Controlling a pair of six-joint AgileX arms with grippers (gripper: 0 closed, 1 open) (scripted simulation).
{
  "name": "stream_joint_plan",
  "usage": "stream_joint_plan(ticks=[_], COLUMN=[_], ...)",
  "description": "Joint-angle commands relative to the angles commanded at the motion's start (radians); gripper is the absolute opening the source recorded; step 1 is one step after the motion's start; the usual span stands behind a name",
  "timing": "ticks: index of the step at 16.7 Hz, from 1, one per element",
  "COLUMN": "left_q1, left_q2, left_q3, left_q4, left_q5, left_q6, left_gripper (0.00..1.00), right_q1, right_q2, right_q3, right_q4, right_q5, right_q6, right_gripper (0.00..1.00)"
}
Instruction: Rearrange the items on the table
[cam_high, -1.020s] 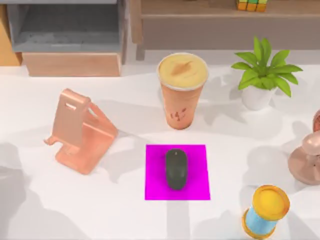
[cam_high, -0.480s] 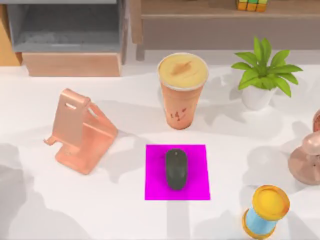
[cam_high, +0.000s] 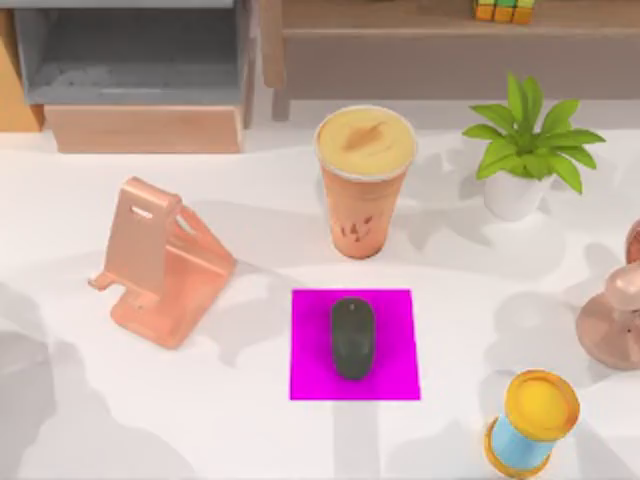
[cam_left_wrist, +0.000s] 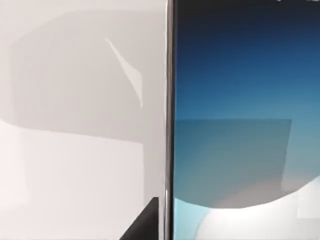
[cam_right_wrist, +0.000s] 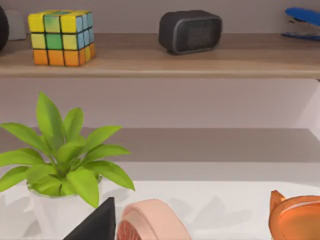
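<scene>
Blue-lit smartphone beside left jaws' tip.

bright even light, soft grey shadows across the table

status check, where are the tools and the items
Left tool close over phone lying on table. Mouse on magenta mat, cup upright behind it. Pink stand left of the mat.
</scene>
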Motion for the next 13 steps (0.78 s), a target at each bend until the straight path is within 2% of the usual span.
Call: stream_joint_plan(ticks=[5,13], left_q1=[-0.063,-0.353], left_q2=[-0.087,-0.465], left_q3=[-0.031,-0.234], left_q4=[0.076,0.431], left_q5=[0.034,0.175], left_q6=[-0.068,-0.384], left_gripper=[0.00,0.00], right_q1=[0.000,0.000], right_q2=[0.000,0.000], right_q3=[0.000,0.000], right_q4=[0.000,0.000], right_q5=[0.000,0.000], right_q6=[0.000,0.000], right_gripper=[1.00,1.00])
